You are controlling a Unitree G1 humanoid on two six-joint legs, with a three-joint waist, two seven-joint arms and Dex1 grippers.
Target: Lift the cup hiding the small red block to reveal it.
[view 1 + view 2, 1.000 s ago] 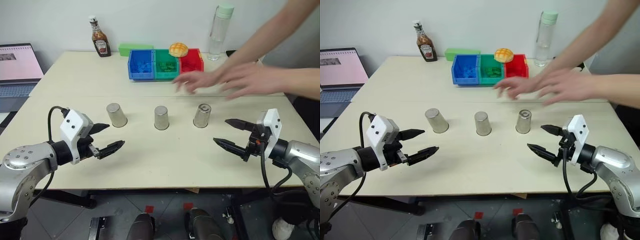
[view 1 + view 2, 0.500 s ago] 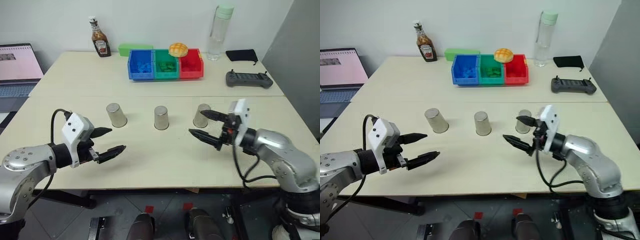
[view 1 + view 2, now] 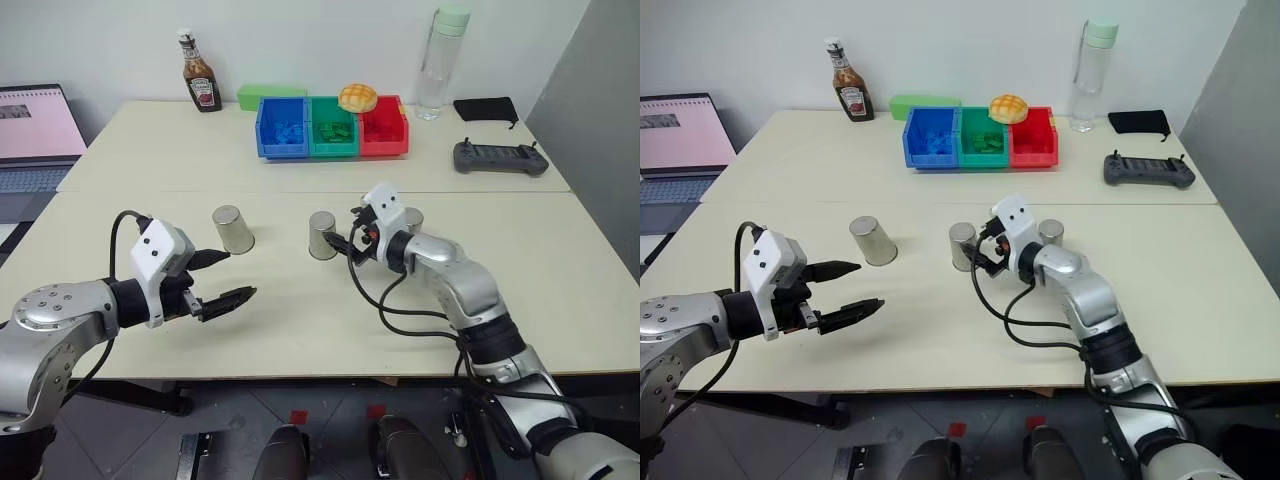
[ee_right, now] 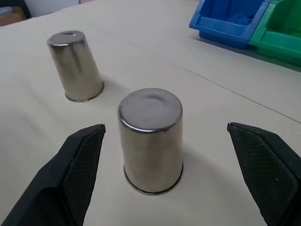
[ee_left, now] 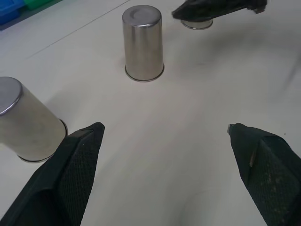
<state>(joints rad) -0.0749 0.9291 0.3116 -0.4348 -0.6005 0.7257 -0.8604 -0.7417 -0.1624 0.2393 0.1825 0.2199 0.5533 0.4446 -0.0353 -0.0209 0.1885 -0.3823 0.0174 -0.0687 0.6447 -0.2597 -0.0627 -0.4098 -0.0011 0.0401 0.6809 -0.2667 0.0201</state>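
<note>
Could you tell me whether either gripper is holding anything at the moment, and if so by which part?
Nothing is held. The right gripper has open jaws either side of the middle cup without touching it; the left gripper is open over bare table.

Both head cameras look down over the whole desk [image 3: 300, 320] from its near edge; each wrist camera sits low, the right one close to the middle cup [image 4: 150, 139], which both share.

Middle cup [image 3: 322, 235], shiny steel, upside down on table, two identical cups flanking
</note>
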